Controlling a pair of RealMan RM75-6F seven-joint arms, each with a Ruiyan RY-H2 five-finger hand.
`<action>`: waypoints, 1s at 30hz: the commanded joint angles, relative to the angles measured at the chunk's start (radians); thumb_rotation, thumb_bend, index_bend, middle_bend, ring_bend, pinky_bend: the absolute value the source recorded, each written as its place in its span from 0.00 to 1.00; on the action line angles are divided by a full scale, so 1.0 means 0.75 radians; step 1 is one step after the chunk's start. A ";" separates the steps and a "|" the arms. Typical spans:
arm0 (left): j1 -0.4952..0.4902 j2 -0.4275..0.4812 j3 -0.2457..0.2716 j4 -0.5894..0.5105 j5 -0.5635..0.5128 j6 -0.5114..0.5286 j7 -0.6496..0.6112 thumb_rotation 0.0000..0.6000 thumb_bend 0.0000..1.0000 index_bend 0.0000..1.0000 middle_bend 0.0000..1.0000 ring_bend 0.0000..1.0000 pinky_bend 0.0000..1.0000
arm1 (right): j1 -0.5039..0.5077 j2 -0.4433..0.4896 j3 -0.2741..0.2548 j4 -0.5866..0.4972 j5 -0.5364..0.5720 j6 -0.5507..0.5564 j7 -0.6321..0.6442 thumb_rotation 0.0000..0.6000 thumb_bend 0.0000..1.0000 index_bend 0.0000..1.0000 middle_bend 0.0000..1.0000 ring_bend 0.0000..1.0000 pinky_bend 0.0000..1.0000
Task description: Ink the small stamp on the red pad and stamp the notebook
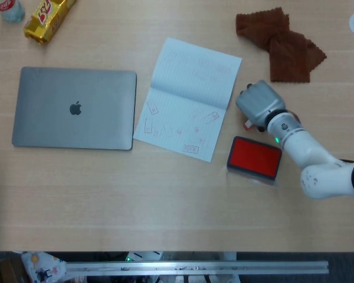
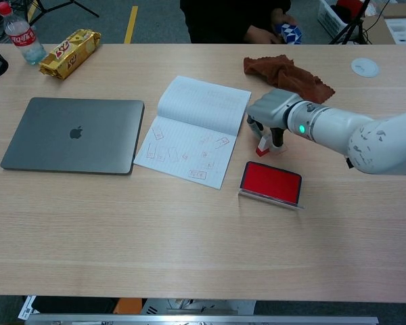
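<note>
My right hand (image 2: 274,116) is letting go of the upright stamp (image 2: 263,145) just behind the open pad (image 2: 271,183), beside the notebook (image 2: 193,128).

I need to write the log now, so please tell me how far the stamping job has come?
The notebook already carries several red prints. The right hand is opening around the small stamp, between the notebook and the open red pad. Whether the stamp is freshly inked cannot be told. The stamping seems done, with only letting go of the stamp left.
</note>
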 commanded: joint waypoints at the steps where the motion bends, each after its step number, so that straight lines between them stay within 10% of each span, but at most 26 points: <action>1: 0.000 0.002 -0.001 -0.003 0.000 0.002 -0.001 1.00 0.27 0.15 0.00 0.08 0.11 | -0.007 0.017 0.010 -0.017 -0.013 0.006 0.008 1.00 0.17 0.46 0.36 0.25 0.37; 15: -0.015 -0.071 -0.056 0.077 0.019 0.062 -0.034 1.00 0.27 0.15 0.01 0.08 0.11 | -0.194 0.438 0.066 -0.452 -0.242 0.300 0.218 1.00 0.22 0.36 0.33 0.24 0.34; 30: -0.058 -0.185 -0.114 0.193 0.099 0.122 -0.087 1.00 0.27 0.15 0.03 0.08 0.11 | -0.621 0.632 0.056 -0.554 -0.517 0.791 0.406 1.00 0.30 0.36 0.34 0.24 0.34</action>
